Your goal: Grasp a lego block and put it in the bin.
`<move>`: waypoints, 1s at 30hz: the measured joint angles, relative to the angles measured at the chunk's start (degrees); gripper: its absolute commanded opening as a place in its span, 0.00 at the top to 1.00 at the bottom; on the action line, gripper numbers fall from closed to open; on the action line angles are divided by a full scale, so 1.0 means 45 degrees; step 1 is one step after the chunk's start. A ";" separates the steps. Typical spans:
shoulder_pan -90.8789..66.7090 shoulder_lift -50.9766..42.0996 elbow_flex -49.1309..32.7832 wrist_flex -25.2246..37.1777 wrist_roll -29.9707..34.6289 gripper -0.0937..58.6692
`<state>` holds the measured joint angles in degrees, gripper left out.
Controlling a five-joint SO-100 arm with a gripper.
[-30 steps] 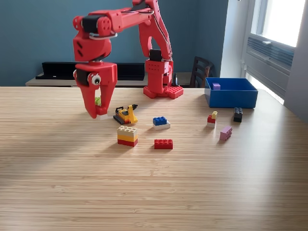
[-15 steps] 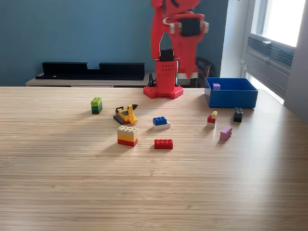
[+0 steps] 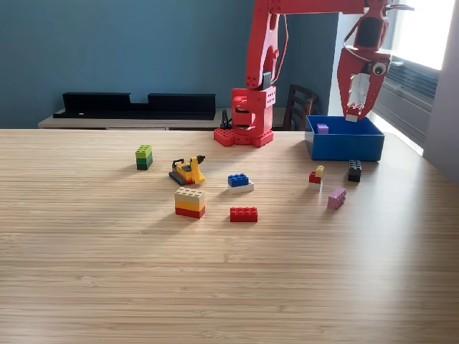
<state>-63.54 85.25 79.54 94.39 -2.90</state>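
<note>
Jaws nearly shut on a small pale piece, the gripper (image 3: 356, 111) hangs over the bin (image 3: 345, 141); a purple block (image 3: 323, 129) lies below them.

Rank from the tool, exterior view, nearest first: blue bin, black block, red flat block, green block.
From the tool:
1. Blue bin, directly beneath.
2. Black block, just in front of the bin.
3. Red flat block, table centre.
4. Green block, far on the view's left.

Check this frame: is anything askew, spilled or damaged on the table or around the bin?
Nothing stands out. Blocks lie scattered on the table, none looking broken. The blue bin sits upright with a small purple block inside. The gripper hangs over the bin; a small pale piece shows at its tips, too small to identify.
</note>
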 measured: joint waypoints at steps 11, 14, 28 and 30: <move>-0.1406 -0.1309 -0.0273 0.0586 -0.0742 0.50; -0.1406 -0.1406 -0.0391 0.0645 -0.0996 0.45; -0.0195 -0.1406 -0.1992 0.1074 -0.0977 0.88; 0.0723 -0.1406 -0.2148 0.1074 -0.0723 0.93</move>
<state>-60.29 78.93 69.87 99.23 -6.15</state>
